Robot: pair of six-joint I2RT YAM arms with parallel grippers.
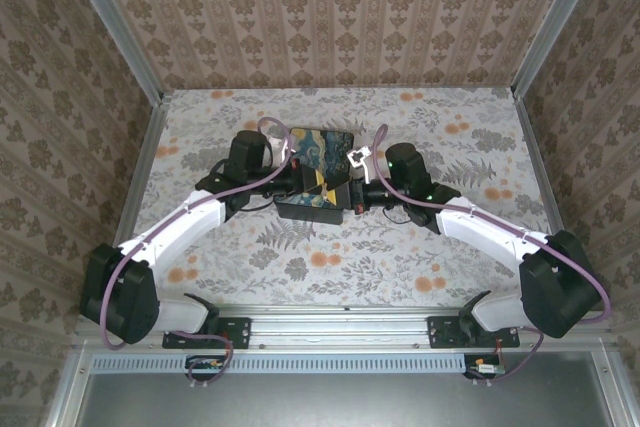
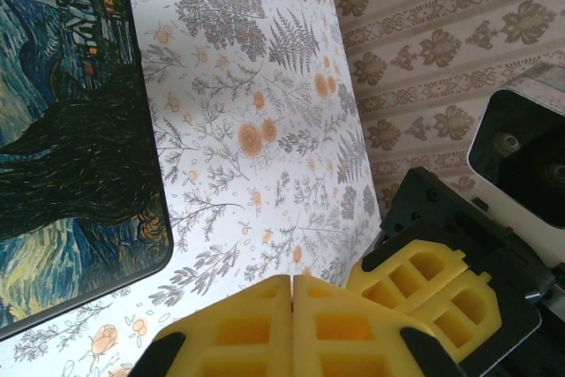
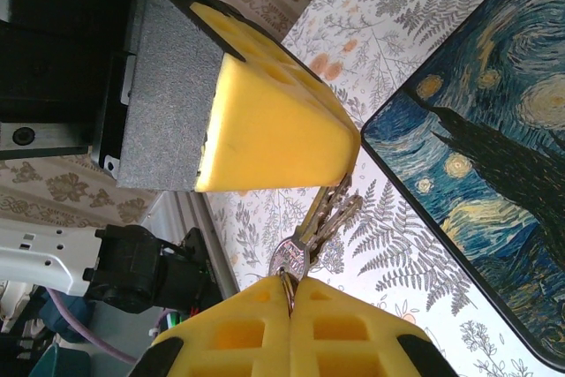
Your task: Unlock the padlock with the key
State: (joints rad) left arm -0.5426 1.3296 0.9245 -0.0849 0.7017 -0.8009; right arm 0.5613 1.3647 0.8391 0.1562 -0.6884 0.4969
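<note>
On the right wrist camera the right jaws are closed tight, their yellow fingers point(image 3: 353, 342) pressed together on the round head of the key point(image 3: 322, 218), which sticks out of the seam between them. It looks like two thin silvery blades on one ring, slanting up and to the right. The tips reach the lower edge of a big yellow finger point(image 3: 274, 121) with a grey pad on its side, which belongs to the left arm. I cannot tell whether the blades touch that finger or pass just under it. The key hangs above the flower-printed desk point(image 3: 397, 33), just beside the rounded edge of the black box point(image 3: 477, 156) with the blue-and-yellow swirling painting on its lid, and is not over the lid itself. On the left wrist camera the left jaws are fully closed as well. Their yellow fingers point(image 2: 229, 333) meet along a straight seam and I see nothing pinched between them, so I cannot tell whether they hold anything. Another yellow finger block point(image 2: 415, 275) on a black mount sits right next to them, and the corner of the box lies off to the left on the desk. From the overhead camera both arms reach inward from the near corners and meet over the near half of the box, at the middle of the desk, with the two wrists close together.
</note>
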